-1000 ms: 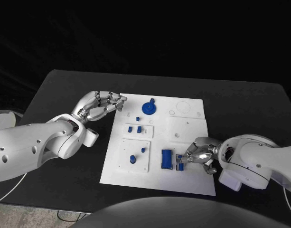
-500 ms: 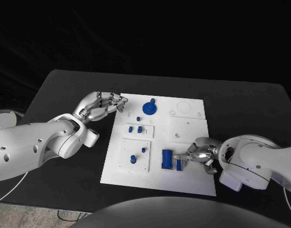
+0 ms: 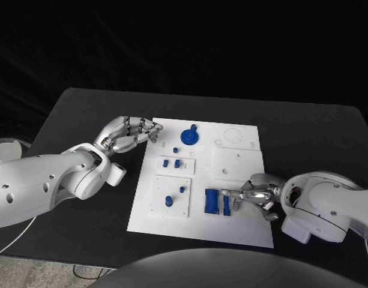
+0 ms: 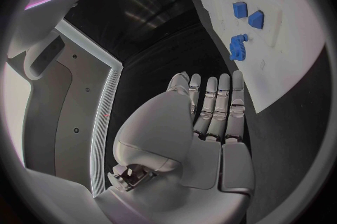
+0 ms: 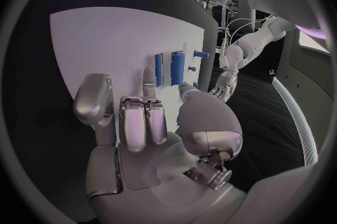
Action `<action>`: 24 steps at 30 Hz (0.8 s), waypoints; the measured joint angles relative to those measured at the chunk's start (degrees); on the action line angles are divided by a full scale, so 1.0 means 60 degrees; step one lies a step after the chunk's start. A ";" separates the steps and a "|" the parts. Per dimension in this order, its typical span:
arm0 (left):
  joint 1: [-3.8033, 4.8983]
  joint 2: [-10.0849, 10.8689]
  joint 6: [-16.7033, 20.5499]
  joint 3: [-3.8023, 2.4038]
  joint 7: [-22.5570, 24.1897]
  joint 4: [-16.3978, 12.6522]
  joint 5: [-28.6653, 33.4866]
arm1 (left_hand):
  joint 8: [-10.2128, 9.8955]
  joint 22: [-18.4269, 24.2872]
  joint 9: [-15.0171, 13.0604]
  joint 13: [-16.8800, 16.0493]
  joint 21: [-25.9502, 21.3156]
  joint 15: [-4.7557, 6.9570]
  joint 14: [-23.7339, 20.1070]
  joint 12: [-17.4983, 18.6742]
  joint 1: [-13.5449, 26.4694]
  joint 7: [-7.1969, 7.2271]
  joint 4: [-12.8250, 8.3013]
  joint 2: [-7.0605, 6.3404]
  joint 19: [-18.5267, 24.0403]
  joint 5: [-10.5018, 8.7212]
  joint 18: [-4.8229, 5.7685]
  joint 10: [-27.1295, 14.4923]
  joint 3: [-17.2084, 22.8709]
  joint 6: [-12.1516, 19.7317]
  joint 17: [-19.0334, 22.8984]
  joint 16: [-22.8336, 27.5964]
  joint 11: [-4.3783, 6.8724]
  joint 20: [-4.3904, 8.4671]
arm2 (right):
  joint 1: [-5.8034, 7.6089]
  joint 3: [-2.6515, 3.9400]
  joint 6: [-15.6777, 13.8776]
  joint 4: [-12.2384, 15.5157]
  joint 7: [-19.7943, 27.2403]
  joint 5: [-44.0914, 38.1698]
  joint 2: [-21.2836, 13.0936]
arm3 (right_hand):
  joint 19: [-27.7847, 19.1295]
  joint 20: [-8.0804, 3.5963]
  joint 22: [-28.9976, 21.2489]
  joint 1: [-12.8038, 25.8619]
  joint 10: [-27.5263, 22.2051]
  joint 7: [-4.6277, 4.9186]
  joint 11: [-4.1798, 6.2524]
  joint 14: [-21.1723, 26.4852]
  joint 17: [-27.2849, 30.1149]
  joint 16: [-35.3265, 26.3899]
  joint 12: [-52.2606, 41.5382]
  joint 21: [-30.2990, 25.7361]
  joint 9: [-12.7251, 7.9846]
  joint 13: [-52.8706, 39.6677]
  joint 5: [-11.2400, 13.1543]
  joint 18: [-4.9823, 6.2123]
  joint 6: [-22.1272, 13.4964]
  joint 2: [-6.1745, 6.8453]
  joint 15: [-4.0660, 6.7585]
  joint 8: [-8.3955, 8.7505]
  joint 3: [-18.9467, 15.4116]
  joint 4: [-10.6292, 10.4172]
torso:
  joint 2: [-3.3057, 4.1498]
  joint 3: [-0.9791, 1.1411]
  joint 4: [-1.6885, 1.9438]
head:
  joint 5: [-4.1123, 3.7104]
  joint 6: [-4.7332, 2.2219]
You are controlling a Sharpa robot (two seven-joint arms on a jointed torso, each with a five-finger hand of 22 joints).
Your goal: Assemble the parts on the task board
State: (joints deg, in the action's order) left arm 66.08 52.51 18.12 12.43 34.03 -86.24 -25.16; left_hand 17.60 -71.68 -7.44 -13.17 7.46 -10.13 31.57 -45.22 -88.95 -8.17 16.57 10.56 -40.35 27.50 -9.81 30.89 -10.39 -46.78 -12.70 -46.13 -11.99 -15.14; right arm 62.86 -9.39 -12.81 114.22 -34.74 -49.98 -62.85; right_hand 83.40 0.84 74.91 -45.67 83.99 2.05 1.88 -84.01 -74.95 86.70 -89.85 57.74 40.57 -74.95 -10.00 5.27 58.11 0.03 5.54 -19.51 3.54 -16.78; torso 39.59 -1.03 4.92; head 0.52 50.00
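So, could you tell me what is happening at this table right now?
The robot is assembling small blue parts on the white task board. Its right hand is at the board's near right, fingertips by a narrow blue piece beside a larger blue block; whether it grips is unclear. The left hand hovers off the board's far left corner, holding nothing.

A black bench (image 3: 80, 114) carries everything, its dark top spreading wide on all sides, with thin pale cables (image 3: 6, 237) trailing past its near left corner onto the floor below
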 measured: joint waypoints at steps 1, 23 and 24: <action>-0.0001 0.0002 -0.0003 0.0000 0.0000 -0.0004 0.0001 | 0.0000 0.0000 0.0000 0.0000 0.0000 0.0000 0.0000 0.0000 0.0000 0.0000 0.0000 0.0000 0.0000 0.0000 0.0000 0.0000 0.0000 0.0000 0.0000 0.0000 0.0000 0.0000 | 0.0034 -0.0002 -0.0054 0.0039 0.0039 0.0000 -0.0061 | 0.0000 0.0000 0.0000 0.0106 0.0000 -0.0032 0.0000 0.0000 0.0000 0.0000 0.0000 -0.0064 0.0023 0.0000 -0.0074 0.0000 0.0032 -0.0059 0.0000 -0.0045 -0.0114 -0.0007 | -0.0003 0.0000 -0.0004 | 0.0007 0.0000; 0.0069 -0.0299 0.0307 -0.0038 0.0579 -0.0406 0.0947 | -0.1951 0.2538 0.0750 0.1580 -0.0724 0.0995 -0.3736 0.2565 0.2255 0.0718 0.0031 0.0074 0.3671 -0.1897 0.0090 -0.3369 -0.1278 0.3070 0.1642 0.4462 0.1447 0.0772 | 0.1089 0.0008 -0.2116 -0.1971 0.8328 0.5268 0.0036 | -1.3540 0.2620 -1.1098 -0.1480 -1.2765 -0.0523 -0.0336 1.3164 1.1798 -1.3843 1.3883 -0.9516 -0.3510 0.8746 0.0410 -0.0077 -0.5649 -0.0341 -0.2220 0.2603 -0.2416 -0.0002 | -0.0199 0.0085 -0.0319 | 0.0201 0.0000; 0.0057 -0.0341 0.0326 -0.0040 0.0614 -0.0383 0.1021 | -0.2255 0.4127 0.0809 0.1636 -0.0763 0.1311 -0.4470 0.3463 0.2479 0.1155 0.0020 0.0013 0.4849 -0.2220 0.0276 -0.4022 -0.1391 0.3854 0.1814 0.5759 0.1847 0.0800 | 0.0969 0.0000 -0.2121 -0.2099 0.8739 0.5276 0.0083 | -1.3719 0.2617 -1.1573 -0.1587 -1.3037 -0.0748 -0.0064 1.3472 1.1994 -1.4032 1.4026 -0.9533 -0.3891 0.9222 0.0410 -0.0077 -0.6031 -0.0234 -0.2059 0.2729 -0.2297 0.0001 | -0.0193 0.0092 -0.0312 | 0.0211 0.0000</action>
State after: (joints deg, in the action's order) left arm 66.42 50.47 20.07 12.19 37.72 -88.53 -19.03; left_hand 4.07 -46.92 -2.59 -3.36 2.88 -2.26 4.75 -24.44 -74.08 -1.24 16.70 10.63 -11.26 14.18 -8.16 6.76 -18.73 -23.65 -1.81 -11.58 -0.91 -10.34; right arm 68.68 -9.39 -25.54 101.62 17.69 -18.32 -62.35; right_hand 1.08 16.54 5.47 -55.18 5.76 -2.43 1.49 -3.18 -2.98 2.51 -5.69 0.55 17.22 -19.62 -7.54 4.81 21.92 -1.37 -6.81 -3.14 -10.24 -16.78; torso 38.44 -0.47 3.05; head 1.79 50.00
